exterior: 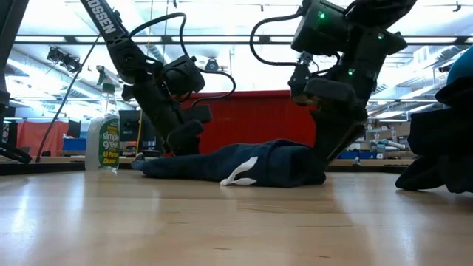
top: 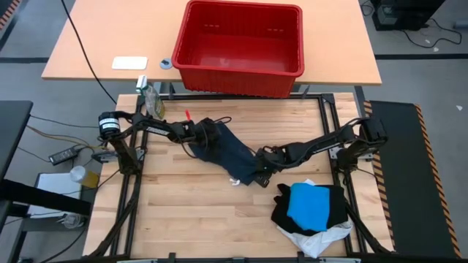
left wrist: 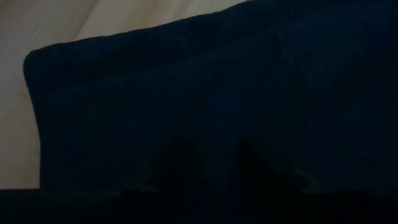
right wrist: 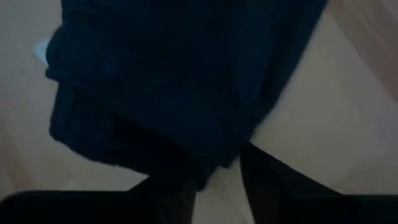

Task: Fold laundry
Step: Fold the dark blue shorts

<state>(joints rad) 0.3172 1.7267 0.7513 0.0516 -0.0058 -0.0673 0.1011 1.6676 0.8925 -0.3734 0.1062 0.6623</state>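
Right gripper [top: 261, 175]: positioned at the lower right end of the dark navy garment [top: 227, 150], low on the wooden table [top: 183, 212]. In the right wrist view its two fingers [right wrist: 264, 180] stand partly apart, with a hem of the navy cloth [right wrist: 168, 81] lying between and over them; whether the cloth is pinched cannot be told. The right arm reaches in from the table's right edge, elbow raised, forearm sloping down toward the garment.

Left gripper [top: 208, 135]: positioned on the upper left end of the same garment. In the left wrist view its fingers [left wrist: 177, 165] show as two dark shapes, slightly separated, pressed against the cloth [left wrist: 217, 93]; the grip itself cannot be made out. The left arm extends from the table's left edge, nearly level, wrist angled down.

The navy garment lies bunched and partly folded at the table's centre, stretched diagonally between both grippers. A white tag [exterior: 242, 171] shows on its near side in the low view.

Near the table's right front corner lies a pile: a bright blue garment [top: 311, 204] on top of a black garment [top: 329, 199], with a white garment [top: 322, 237] beneath.
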